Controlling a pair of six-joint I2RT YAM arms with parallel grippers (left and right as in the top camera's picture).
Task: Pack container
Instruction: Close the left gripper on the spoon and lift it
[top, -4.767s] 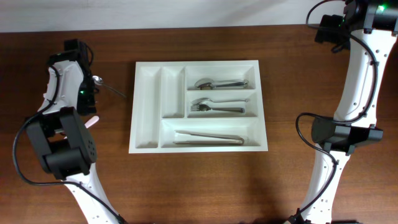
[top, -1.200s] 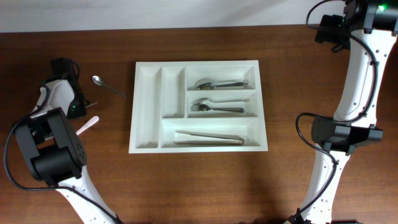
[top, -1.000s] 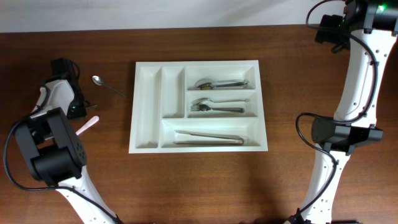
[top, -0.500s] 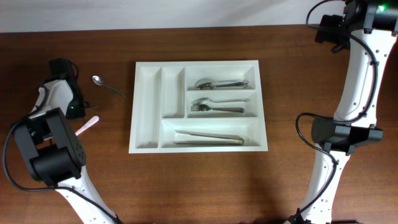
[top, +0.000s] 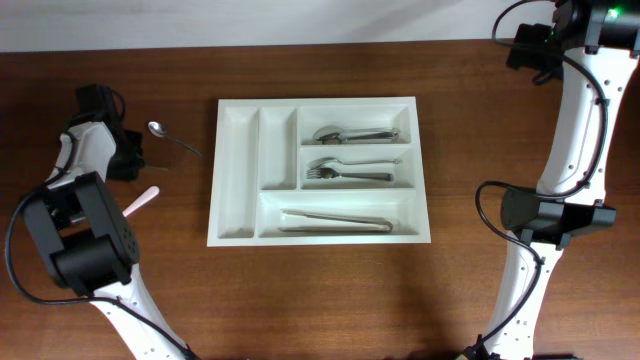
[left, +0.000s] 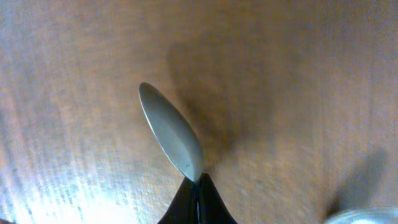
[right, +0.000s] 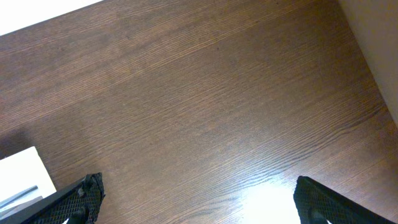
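A: Left wrist view, which step?
B: Pickup, I'm guessing. My left pincer (left: 198, 198) is pinching a slim silver utensil (left: 171, 140) by its end.
A: Container?
B: The container (top: 236, 170) is sitting well apart, off to the pincer's right. Next I'm needing a carry to a free compartment.

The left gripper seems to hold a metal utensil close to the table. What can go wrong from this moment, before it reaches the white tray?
1. In the left wrist view, the left gripper pinches the metal utensil only at its very end, so it may swing or slip out.
2. A loose spoon and a pink item lie between that arm and the container. A low sweep might knock them.
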